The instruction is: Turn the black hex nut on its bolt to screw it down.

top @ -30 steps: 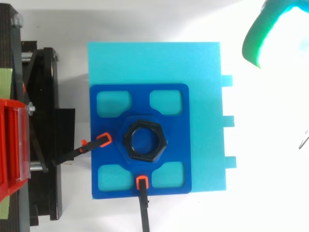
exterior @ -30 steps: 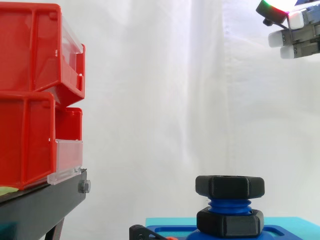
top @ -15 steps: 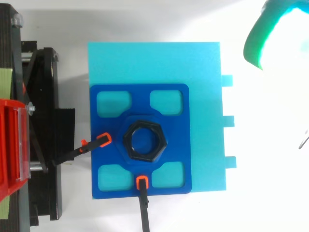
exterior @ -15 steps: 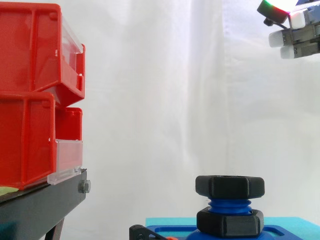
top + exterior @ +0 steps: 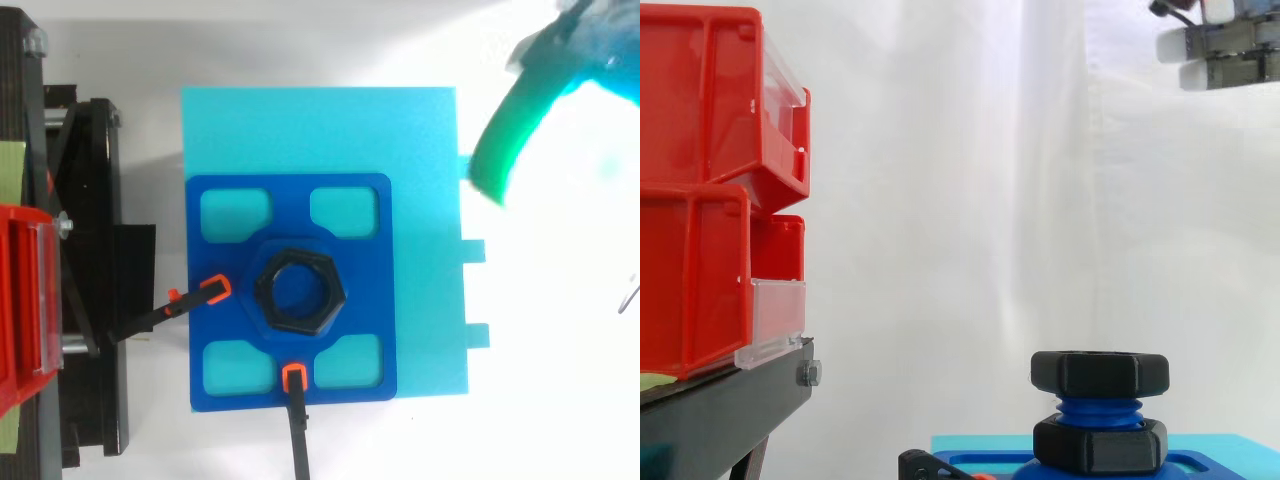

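Hand [image 5: 1225,45] rose in side view since half second before; from above, green-lit lamp rim by the hand swung over right edge of cyan base [image 5: 320,130]. Fingers extended, loosely spread, holding nothing. Step judged: approach, no contact yet. Black hex nut [image 5: 1099,373] sat high on blue bolt [image 5: 1099,410], well apart from hand. Next move called for travel over nut, descent, fingers closing on flats. Side view gave nut height and second nut [image 5: 1099,444] at bolt foot; top view gave hex outline centred on blue fixture [image 5: 360,200].
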`<act>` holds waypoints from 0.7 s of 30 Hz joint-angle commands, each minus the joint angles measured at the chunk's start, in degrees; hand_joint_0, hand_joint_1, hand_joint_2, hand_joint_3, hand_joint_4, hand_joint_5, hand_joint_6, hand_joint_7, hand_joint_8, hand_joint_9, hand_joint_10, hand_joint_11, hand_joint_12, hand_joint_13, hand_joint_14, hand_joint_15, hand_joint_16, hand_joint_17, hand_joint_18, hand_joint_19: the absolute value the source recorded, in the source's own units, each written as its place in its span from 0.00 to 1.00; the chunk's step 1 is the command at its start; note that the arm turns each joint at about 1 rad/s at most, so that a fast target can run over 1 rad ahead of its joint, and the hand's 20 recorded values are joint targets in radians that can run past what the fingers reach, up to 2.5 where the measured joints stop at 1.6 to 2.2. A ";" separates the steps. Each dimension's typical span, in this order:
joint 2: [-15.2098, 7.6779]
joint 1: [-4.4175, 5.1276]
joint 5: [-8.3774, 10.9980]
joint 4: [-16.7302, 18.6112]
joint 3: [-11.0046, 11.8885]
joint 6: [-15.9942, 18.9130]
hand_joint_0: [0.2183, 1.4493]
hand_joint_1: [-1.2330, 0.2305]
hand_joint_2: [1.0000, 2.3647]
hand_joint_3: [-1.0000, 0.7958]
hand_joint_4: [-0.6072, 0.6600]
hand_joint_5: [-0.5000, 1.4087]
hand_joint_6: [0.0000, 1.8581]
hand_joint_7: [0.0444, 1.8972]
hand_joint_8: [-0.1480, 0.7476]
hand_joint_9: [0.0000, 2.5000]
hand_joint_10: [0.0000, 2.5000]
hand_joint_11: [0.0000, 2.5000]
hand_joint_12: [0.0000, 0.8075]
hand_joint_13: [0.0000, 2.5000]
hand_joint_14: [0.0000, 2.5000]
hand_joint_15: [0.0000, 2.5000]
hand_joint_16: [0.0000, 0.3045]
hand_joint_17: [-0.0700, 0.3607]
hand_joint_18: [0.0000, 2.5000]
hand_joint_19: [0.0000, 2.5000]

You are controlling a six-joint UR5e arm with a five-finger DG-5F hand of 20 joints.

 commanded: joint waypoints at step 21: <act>-10.30 5.41 6.68 16.07 0.28 -9.70 0.20 0.40 0.00 0.28 0.57 0.17 0.27 0.35 0.36 0.28 0.00 0.10 0.15 0.14 0.00 0.04 0.04 0.22 0.00 0.12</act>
